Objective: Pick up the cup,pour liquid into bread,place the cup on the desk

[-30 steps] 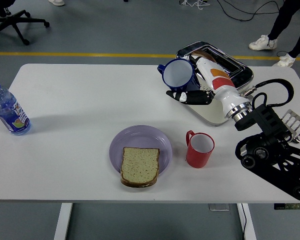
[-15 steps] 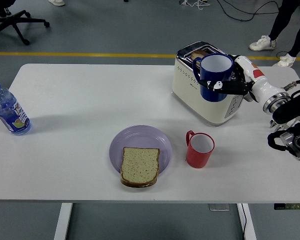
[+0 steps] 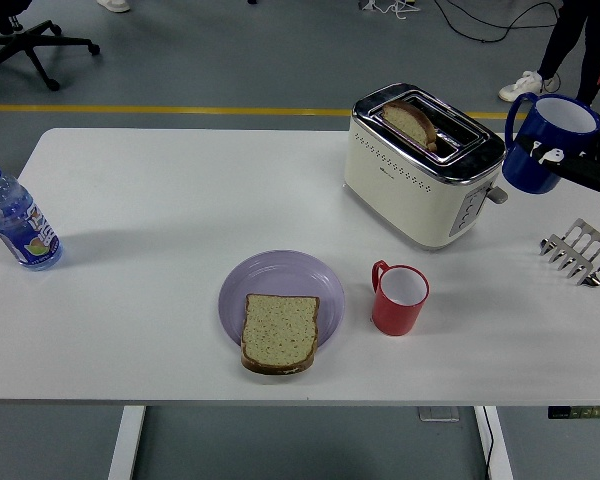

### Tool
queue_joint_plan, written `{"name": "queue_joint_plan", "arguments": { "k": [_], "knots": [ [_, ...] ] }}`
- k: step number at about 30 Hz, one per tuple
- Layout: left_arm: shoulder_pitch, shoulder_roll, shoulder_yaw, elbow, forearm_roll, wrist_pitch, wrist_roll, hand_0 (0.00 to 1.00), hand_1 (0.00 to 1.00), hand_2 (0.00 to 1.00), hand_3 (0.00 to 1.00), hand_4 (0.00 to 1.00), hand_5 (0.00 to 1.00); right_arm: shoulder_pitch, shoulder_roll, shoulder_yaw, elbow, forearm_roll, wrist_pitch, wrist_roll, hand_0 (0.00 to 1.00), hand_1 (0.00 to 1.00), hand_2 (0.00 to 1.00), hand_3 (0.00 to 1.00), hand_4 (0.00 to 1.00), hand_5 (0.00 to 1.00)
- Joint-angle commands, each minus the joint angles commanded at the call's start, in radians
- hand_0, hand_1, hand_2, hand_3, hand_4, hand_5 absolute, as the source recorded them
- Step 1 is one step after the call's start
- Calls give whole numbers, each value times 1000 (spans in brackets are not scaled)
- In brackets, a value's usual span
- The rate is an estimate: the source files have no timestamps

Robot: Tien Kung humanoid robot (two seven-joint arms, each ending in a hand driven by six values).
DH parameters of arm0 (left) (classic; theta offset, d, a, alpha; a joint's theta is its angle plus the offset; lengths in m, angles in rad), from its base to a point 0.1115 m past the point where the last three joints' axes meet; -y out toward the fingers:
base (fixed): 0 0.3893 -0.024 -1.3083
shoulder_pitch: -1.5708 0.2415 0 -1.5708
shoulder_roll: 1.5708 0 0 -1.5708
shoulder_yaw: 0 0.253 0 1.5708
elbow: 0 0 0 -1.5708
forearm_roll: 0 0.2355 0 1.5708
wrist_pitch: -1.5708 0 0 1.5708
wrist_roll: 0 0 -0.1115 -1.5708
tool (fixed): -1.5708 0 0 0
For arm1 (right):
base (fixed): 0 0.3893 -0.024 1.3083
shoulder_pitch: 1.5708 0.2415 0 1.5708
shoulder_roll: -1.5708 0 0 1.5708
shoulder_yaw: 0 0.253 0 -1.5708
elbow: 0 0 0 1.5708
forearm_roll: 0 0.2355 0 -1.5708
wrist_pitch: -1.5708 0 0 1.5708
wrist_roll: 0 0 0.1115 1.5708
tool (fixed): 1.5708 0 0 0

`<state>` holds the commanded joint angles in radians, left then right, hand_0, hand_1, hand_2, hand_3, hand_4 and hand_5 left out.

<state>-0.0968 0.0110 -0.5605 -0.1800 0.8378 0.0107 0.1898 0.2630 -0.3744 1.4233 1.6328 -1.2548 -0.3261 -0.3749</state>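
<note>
Rightward swung glossy blue cup (image 3: 548, 141), right hand (image 3: 592, 165) gripping.

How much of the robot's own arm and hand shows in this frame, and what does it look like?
Very little. Only the right hand shows, at the picture's right edge: slim black fingers with small white patches near the knuckles, and a sliver of white wrist behind them. No forearm, cables or other markings can be made out here. The left arm is not in view.
</note>
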Motion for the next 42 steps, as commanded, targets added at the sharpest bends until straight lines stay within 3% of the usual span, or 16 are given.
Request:
{"name": "queue_joint_plan", "arguments": {
  "k": [3, 7, 17, 26, 42],
  "knots": [
    [-1, 1, 0, 0, -1, 0, -1, 681, 748, 770, 663, 418, 998, -39, 8, 29, -5, -24, -45, 20, 323, 73, 309, 488, 612, 2],
    [-2, 1, 5, 0, -1, 0, -1, 681, 748, 770, 663, 417, 998, -103, 42, 55, -10, -32, -151, 77, 316, 70, 305, 488, 622, 2],
    [-8, 3, 9, 0, -1, 0, -2, 681, 748, 770, 662, 416, 998, -199, 136, 39, -54, -113, -251, 211, 318, 73, 305, 488, 635, 2],
    [-12, 4, 15, 0, -4, 0, -4, 681, 747, 769, 662, 417, 998, -210, 152, -18, -117, -188, -283, 301, 329, 96, 311, 490, 662, 2],
    [-17, 5, 11, 0, 1, -1, -2, 681, 747, 769, 661, 416, 998, -233, 157, -139, -216, -155, -311, 406, 330, 103, 313, 492, 677, 2]
  ]
}}
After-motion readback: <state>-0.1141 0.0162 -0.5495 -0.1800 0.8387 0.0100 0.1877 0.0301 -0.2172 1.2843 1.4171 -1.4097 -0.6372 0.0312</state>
